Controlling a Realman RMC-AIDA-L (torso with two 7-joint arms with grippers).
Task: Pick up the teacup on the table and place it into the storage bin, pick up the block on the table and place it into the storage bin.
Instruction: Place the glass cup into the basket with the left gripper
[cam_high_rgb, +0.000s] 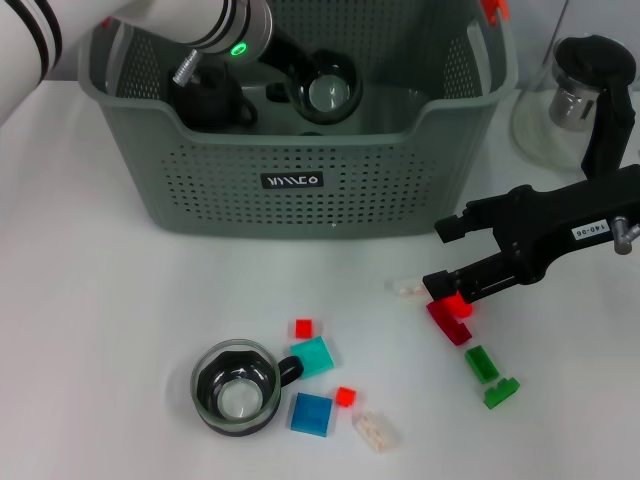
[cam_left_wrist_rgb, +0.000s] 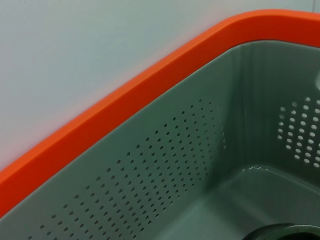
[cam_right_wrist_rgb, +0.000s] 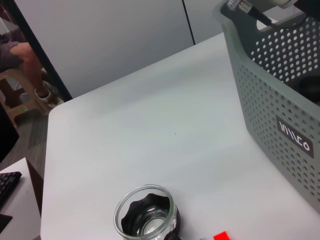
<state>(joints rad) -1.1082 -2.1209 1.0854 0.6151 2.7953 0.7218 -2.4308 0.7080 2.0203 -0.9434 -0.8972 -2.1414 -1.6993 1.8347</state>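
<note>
The grey-green storage bin (cam_high_rgb: 300, 190) stands at the back of the table; its wall also fills the left wrist view. My left arm reaches down into the bin, with my left gripper (cam_high_rgb: 290, 65) beside a teacup (cam_high_rgb: 330, 90) inside it. That cup's dark rim (cam_left_wrist_rgb: 285, 232) shows in the left wrist view. Another glass teacup (cam_high_rgb: 236, 387) (cam_right_wrist_rgb: 146, 218) stands on the table in front. My right gripper (cam_high_rgb: 440, 255) hovers open at the right, its lower finger just over a red block (cam_high_rgb: 455, 305).
Loose blocks lie around: teal (cam_high_rgb: 316, 356), blue (cam_high_rgb: 311, 413), small red (cam_high_rgb: 304, 327), clear (cam_high_rgb: 376, 431), dark red (cam_high_rgb: 448, 322), green (cam_high_rgb: 482, 363). A glass pot (cam_high_rgb: 570, 100) stands at the back right. The bin rim (cam_left_wrist_rgb: 125, 100) is orange.
</note>
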